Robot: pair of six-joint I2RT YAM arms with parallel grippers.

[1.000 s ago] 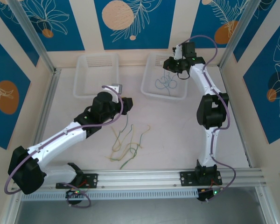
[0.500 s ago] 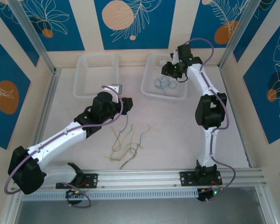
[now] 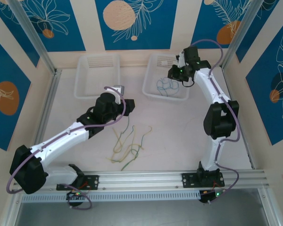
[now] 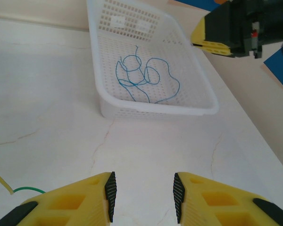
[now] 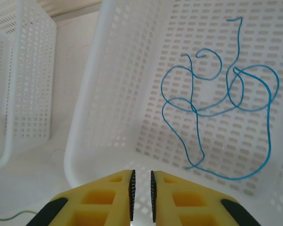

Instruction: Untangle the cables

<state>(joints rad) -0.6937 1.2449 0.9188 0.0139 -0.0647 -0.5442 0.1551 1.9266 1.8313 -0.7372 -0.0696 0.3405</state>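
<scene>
A blue cable (image 3: 166,85) lies loose in coils on the floor of the right white basket (image 3: 165,96), also seen in the left wrist view (image 4: 144,80) and the right wrist view (image 5: 217,103). My right gripper (image 3: 173,72) hovers over that basket's right side; its jaws (image 5: 141,193) are open by a narrow gap with nothing between them. Yellow and green cables (image 3: 129,141) lie tangled on the table's middle. My left gripper (image 3: 128,104) stands high over the table behind that tangle, open and empty (image 4: 144,195). Ends of a green cable (image 4: 26,190) and a yellow cable (image 4: 0,181) show at its left.
A second white basket (image 3: 98,75) stands at the back left, its mesh wall in the right wrist view (image 5: 19,94). A small grey bracket is fixed to the left arm's wrist. Metal frame posts and the aluminium rail (image 3: 141,178) bound the table.
The blue cable hung from my right gripper a second ago; now it lies in the right basket and that gripper has drawn back to the right. The left arm has barely moved.
</scene>
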